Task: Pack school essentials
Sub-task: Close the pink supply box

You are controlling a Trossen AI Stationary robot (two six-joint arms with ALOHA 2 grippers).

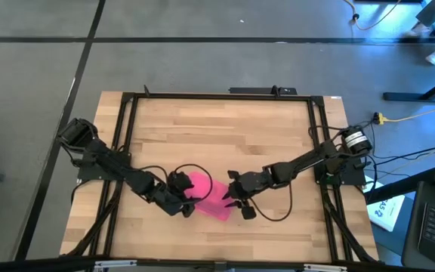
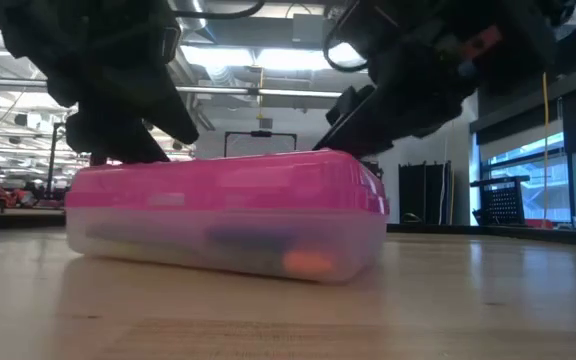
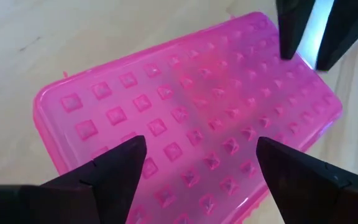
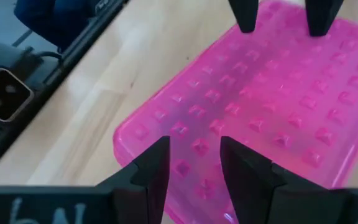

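I judged the essentials (image 2: 268, 252) light, loose inside the closed pink-lidded case (image 1: 210, 195) near the table's (image 1: 225, 136) front edge; its stiff studded lid looked slippery; my left gripper (image 3: 197, 163) gaped wide above it, right gripper (image 4: 194, 163) narrowly parted, both empty; I'd hold the rims.

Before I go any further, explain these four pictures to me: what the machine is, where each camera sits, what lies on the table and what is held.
Two dark robot arms work at a wooden table. One camera looks straight down, one sits level with the tabletop, and one rides on each wrist. The only thing on the table is a clear case with a studded pink lid, shut, with dim coloured items inside. The left gripper and right gripper hang open over opposite ends of the lid. Neither holds anything.
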